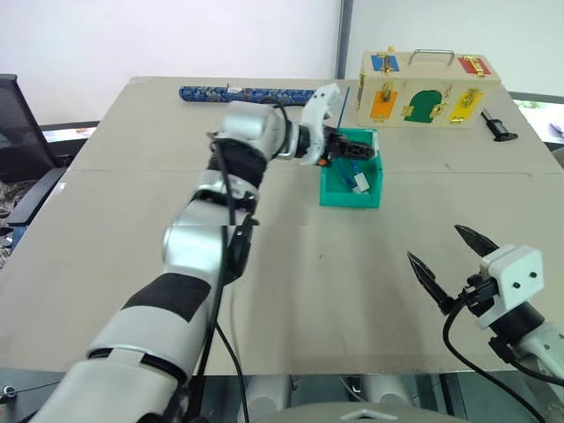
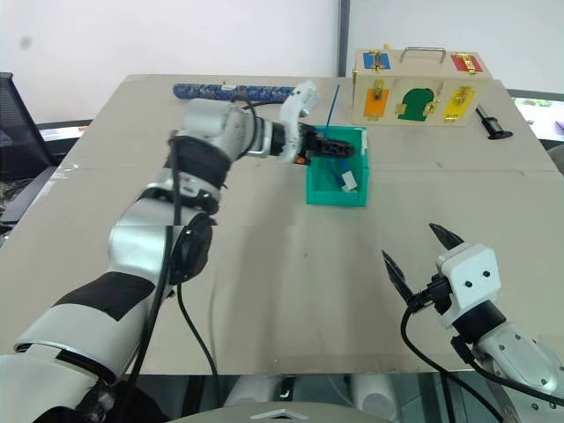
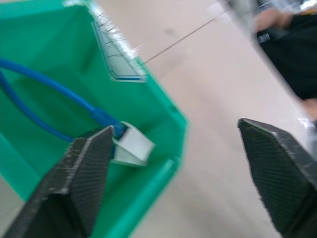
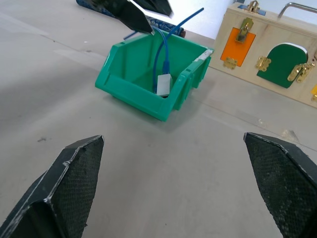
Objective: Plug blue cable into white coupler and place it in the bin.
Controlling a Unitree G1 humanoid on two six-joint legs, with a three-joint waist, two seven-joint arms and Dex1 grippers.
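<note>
Curving blue cable (image 4: 161, 54) fills sloped-walled teal bin (image 4: 130, 87).

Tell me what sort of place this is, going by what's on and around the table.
Probably a robotics lab or test room: a plain table laid out with practice items, namely a wooden box with coloured doors and latches, a small green bin holding a blue cable, plus an office chair at the side.
</note>
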